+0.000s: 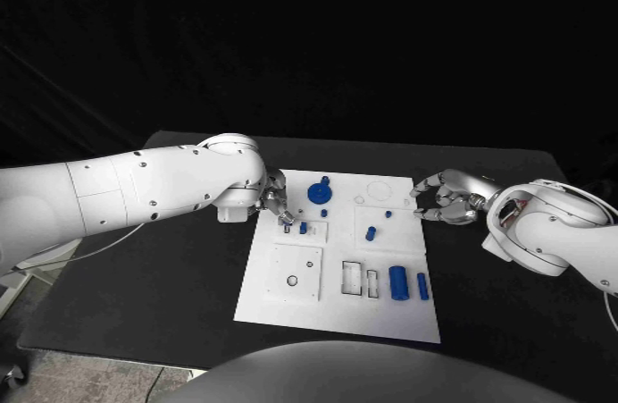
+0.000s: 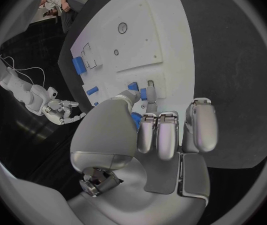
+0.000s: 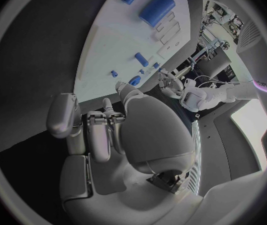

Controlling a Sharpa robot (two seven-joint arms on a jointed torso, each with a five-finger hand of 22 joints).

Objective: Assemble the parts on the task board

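1. Currently seen from the head camera: white task board (image 1: 338, 318) in the middle of a black table (image 1: 515, 314), with blue parts on it, among them a round geared piece (image 1: 318, 193), a small peg (image 1: 371, 234) and a large cylinder (image 1: 399, 282)
2. Left hand (image 1: 274, 203) poised over the board's upper left corner, fingers curled; likely holding a small blue peg
3. Right hand (image 1: 445, 199) at the board's right edge, fingers curled in, apparently holding nothing
4. Likely risk: curled fingers knocking small loose pegs aside, or shifting the unfixed board
5. Writing: "deus" legible on a robot arm (image 3: 266, 84) in the right wrist view; otherwise no readable labels
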